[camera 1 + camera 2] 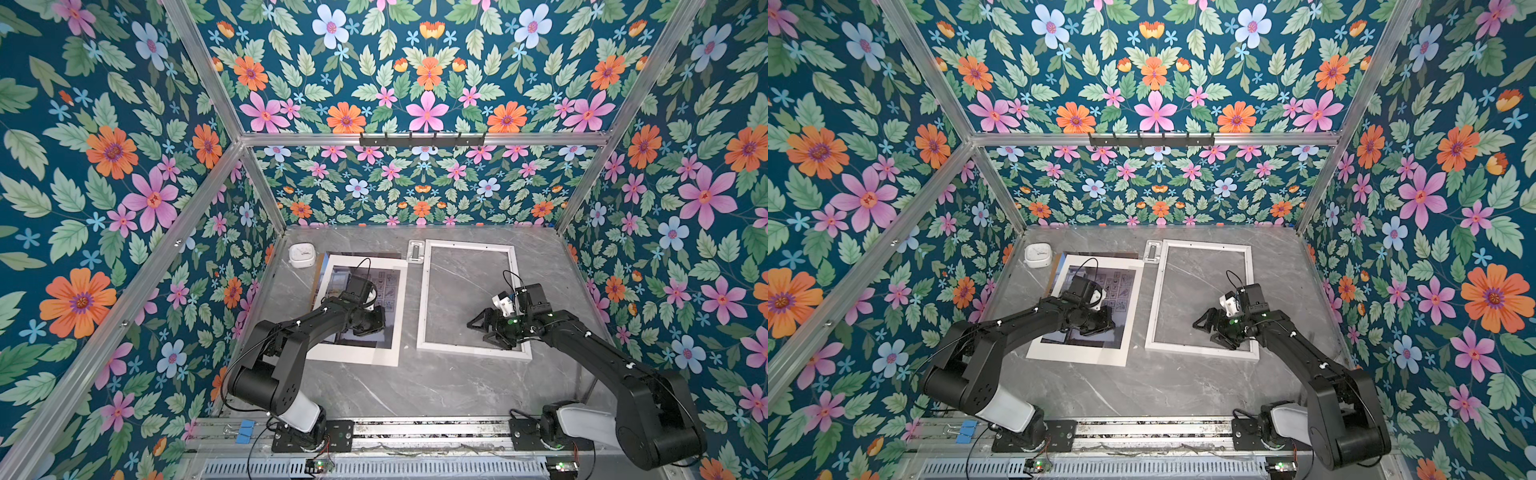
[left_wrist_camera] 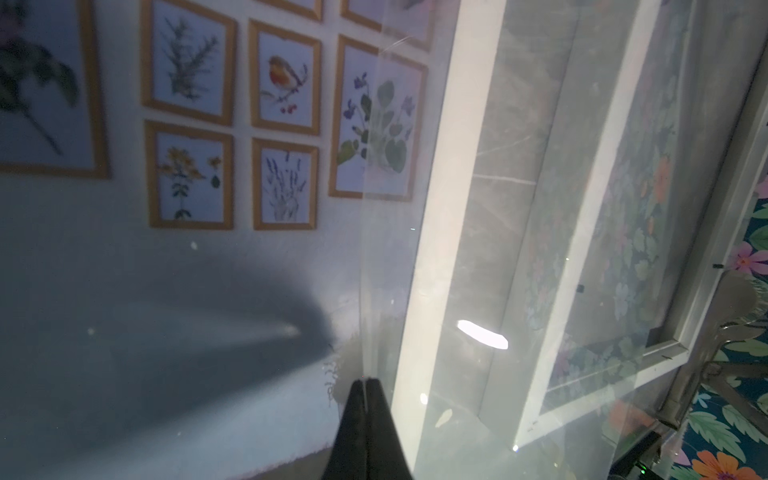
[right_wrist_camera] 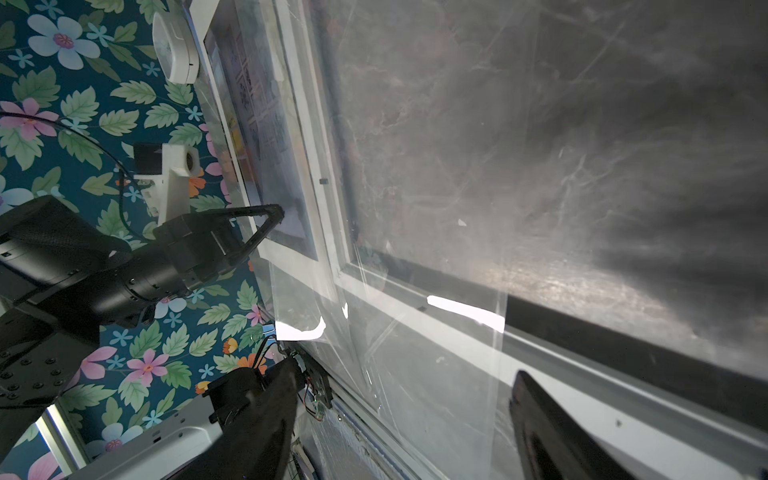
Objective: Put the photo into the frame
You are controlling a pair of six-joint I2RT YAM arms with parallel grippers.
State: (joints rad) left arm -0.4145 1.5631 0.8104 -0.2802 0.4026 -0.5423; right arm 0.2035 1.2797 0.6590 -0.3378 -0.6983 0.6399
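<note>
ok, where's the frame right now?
In both top views the frame lies flat on the table's right half, just right of the photo, with the open right pincer over its near-right part.

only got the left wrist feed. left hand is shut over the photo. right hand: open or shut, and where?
Observer: Open. In both top views the right hand is over the frame, by its near rail.
Operator: mat on the photo or off it?
Observer: On it. The white mat lies over the photo, which shows through its window.
Operator: anything else around?
Observer: A small white gadget sits far left, just past the mat's far left corner.
</note>
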